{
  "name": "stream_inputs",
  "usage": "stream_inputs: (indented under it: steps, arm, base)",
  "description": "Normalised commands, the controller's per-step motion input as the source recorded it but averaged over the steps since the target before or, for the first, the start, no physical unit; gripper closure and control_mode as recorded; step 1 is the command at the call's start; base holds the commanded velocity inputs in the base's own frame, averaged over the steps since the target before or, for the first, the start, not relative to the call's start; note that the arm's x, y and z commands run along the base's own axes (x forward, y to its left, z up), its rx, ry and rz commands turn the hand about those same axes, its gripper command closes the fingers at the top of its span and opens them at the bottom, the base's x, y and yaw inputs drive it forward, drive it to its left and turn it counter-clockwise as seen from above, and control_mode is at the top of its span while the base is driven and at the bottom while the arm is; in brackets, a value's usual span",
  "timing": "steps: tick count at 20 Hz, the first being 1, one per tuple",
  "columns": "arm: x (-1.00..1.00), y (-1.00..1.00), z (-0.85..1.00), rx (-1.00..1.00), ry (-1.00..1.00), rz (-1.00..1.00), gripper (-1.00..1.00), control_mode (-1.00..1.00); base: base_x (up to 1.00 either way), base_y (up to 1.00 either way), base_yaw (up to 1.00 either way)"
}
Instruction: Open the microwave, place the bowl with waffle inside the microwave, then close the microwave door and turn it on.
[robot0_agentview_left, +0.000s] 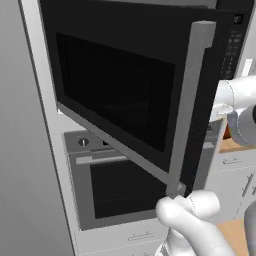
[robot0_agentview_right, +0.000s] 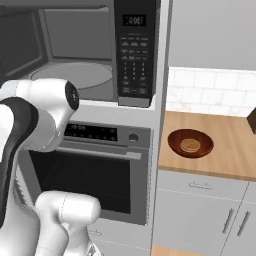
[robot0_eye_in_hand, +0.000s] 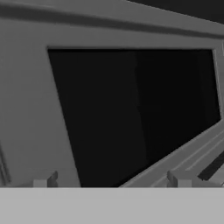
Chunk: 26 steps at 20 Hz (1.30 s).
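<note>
The microwave (robot0_agentview_right: 134, 55) stands with its door (robot0_agentview_left: 115, 85) swung out wide, the vertical grey handle (robot0_agentview_left: 192, 100) on the door's free edge. The grey cavity with its round turntable (robot0_agentview_right: 75, 75) is exposed. On the wooden counter to the right sits the reddish-brown bowl (robot0_agentview_right: 175, 141) with the waffle (robot0_agentview_right: 190, 145) lying in it. In the hand view my gripper (robot0_eye_in_hand: 111, 181) is open, its fingertips (robot0_eye_in_hand: 43, 180) far apart with nothing between them. It faces the door's dark window (robot0_eye_in_hand: 131, 109) from close by, without touching it.
Below the microwave is an oven (robot0_agentview_right: 85, 170) with a horizontal bar handle. The wooden counter (robot0_agentview_right: 225, 145) over white cabinets runs right, and a dark object (robot0_agentview_right: 251, 120) stands at its far edge. My arm's white links (robot0_agentview_right: 35, 115) rise in front of the oven.
</note>
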Motion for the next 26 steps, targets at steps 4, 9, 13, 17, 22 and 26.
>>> stream_inputs:
  steps: [4,9,13,17,22,26]
  arm:
    - [-0.09,0.91,0.00,-0.02,0.00,0.00,-1.00,-1.00]
    - [0.00,0.71,0.00,-0.03,0.00,0.00,-1.00,-1.00]
    - [0.00,0.53,0.00,-0.04,0.00,0.00,-1.00,-1.00]
    - [0.00,0.37,0.00,-0.02,0.00,0.00,-1.00,-1.00]
    - [0.00,0.33,-0.01,-0.05,0.00,0.00,-1.00,-1.00]
    - [0.02,0.38,-0.05,-0.07,0.00,0.00,-1.00,-1.00]
  base:
    - [0.00,0.00,0.00]
    - [0.00,0.00,0.00]
    - [0.00,0.00,0.00]
    - [0.00,0.00,0.00]
    - [0.00,0.00,0.00]
    - [0.00,0.00,0.00]
